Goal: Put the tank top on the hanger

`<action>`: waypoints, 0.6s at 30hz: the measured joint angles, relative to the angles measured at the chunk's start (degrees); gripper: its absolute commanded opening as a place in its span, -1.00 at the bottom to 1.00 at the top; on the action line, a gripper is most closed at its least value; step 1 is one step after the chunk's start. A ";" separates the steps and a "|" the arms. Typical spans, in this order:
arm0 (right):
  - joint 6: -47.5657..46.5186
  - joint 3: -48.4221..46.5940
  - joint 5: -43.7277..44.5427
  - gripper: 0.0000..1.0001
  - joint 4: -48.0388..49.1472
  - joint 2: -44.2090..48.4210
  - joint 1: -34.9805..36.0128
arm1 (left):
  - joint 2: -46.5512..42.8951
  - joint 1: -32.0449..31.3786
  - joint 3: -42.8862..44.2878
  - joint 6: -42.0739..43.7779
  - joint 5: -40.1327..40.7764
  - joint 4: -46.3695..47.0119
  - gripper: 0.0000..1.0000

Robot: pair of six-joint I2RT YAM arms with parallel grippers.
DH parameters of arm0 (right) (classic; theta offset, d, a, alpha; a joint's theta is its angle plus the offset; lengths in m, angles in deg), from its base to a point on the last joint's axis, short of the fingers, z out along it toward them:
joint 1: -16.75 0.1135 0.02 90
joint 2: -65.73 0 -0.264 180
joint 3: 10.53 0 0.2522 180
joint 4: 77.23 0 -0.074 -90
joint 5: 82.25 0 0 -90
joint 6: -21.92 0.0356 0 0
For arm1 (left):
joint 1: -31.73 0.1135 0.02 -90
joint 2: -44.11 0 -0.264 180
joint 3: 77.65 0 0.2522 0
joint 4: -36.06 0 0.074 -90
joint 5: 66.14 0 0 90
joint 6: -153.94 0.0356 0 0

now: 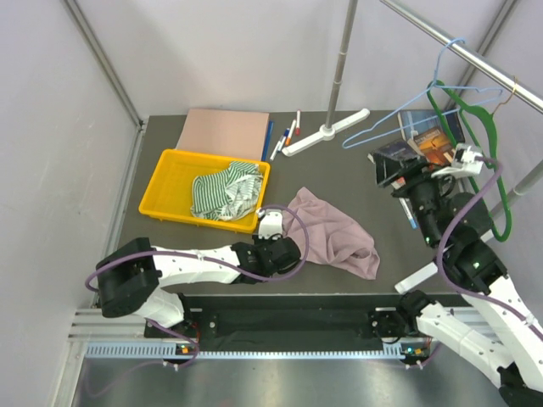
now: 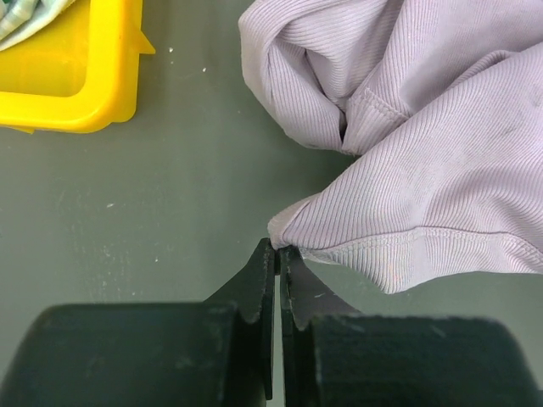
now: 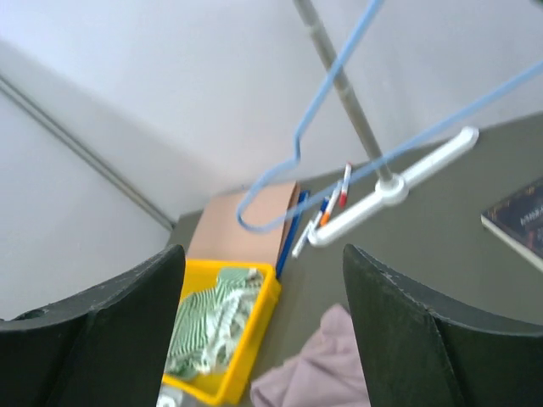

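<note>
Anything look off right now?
The left claw is shut right at a hem corner of the crumpled tank top; it pinches a sliver at most, and I can't tell whether fabric is held. Nothing else stands out.

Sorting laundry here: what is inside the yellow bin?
A crumpled green-and-white striped cloth lies in the yellow bin, whose left part shows bare floor. Anything beneath the cloth is covered.
</note>
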 measured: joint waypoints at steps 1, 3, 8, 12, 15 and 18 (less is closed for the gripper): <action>-0.55 -1.97 1.16 0.52 1.40 -1.46 0.00 | 0.00 0.00 0.00 -0.04 -0.13 0.13 -1.00; -1.36 -4.11 3.06 0.52 3.37 -3.74 0.00 | 0.00 0.00 0.00 -0.07 -0.35 0.48 -1.00; -3.41 -7.85 6.25 0.53 6.40 -10.91 -0.02 | 0.00 0.00 0.00 -0.07 -0.94 0.72 -1.00; -4.46 -10.05 8.52 0.52 7.32 -16.81 -0.87 | -0.66 0.00 -0.04 -0.07 -1.03 0.76 -1.00; -4.57 -10.05 9.53 0.47 7.48 -19.15 -1.97 | -1.99 0.00 -0.39 -0.07 -1.05 0.79 -1.00; -4.52 -10.05 9.99 0.29 7.96 -20.09 -3.19 | -3.19 0.00 -0.83 -0.07 -0.90 0.76 -1.00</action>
